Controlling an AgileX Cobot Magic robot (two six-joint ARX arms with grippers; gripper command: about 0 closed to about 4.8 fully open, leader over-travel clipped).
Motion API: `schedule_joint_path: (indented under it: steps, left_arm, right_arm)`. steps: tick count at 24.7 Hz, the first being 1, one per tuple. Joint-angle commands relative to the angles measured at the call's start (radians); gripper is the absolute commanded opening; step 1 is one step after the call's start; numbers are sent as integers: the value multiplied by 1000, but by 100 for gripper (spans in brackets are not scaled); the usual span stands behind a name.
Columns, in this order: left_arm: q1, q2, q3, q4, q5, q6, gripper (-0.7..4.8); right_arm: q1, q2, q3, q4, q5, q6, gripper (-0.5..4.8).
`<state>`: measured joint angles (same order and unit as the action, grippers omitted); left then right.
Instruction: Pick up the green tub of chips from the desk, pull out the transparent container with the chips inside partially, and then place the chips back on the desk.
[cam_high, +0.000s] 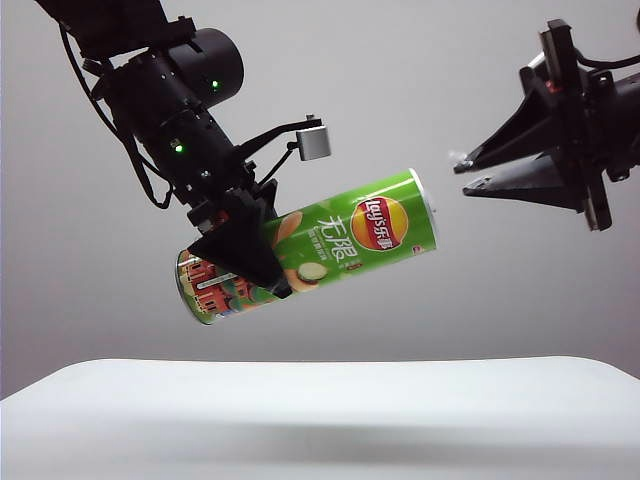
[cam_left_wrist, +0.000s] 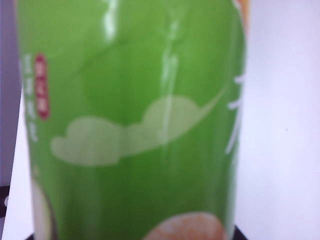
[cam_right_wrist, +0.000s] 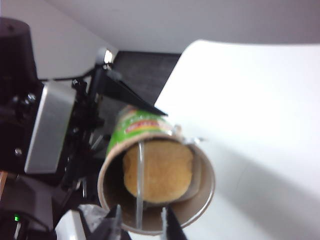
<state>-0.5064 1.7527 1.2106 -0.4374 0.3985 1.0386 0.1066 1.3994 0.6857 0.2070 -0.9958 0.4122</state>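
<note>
So the green tub of chips (cam_high: 330, 240) was up in the air over the desk (cam_high: 320, 420), not touching it, tilted so the open end sat higher, toward the desk's right edge, and the end with the red building artwork dipped lower, toward the left edge. Glossy bright-green cardboard cylinder, red-and-yellow Lay's logo near the raised end, white Chinese characters along the side, silver rim at each end. Up close in the left wrist view the wall (cam_left_wrist: 135, 125) looked smooth and shiny, with a pale cloud shape printed on it and streaks of glare running lengthwise.

The left gripper (cam_high: 245, 250) had it pinched around the lower half, black wedge-shaped fingers clamped on either side of the tube.

The right gripper (cam_high: 468, 174) was off to the right of the open end, just clear of it and a little higher. Its dark triangular fingers pointed at the tub with a narrow gap between the tips and nothing in between.

Looking down the mouth of the tub from the right wrist view, you could see the chips (cam_right_wrist: 157, 170), a curved orange-yellow stack sitting inside the transparent container, thin clear plastic catching light at the rim. The right fingertips (cam_right_wrist: 116, 222) showed just in front of that opening.

The desk itself was plain, smooth white with rounded corners.
</note>
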Motion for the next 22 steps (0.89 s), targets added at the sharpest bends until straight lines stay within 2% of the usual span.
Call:
schedule_joint_path:
  steps: [1, 7, 13, 15, 18, 20, 22]
  left_arm:
    - [-3, -5, 6, 23, 33, 0, 300]
    - [-5, -3, 6, 23, 55, 0, 300]
    - [-5, -3, 6, 8, 67, -2, 300]
    - [-5, -3, 6, 5, 70, -1, 300]
    - [-5, -3, 6, 6, 77, -1, 300]
    - [-5, -3, 6, 6, 77, -1, 300]
    - [-5, -3, 6, 5, 77, -1, 300]
  right_arm:
    - [32, -4, 4, 2, -4, -20, 94]
    - [110, -3, 4, 6, 75, -26, 94]
    - [113, 0, 4, 8, 108, -28, 79]
    - [113, 0, 4, 12, 108, -28, 47]
    - [113, 0, 4, 28, 107, -27, 43]
    - [113, 0, 4, 38, 108, -28, -9]
    - [113, 0, 4, 40, 108, -28, -8]
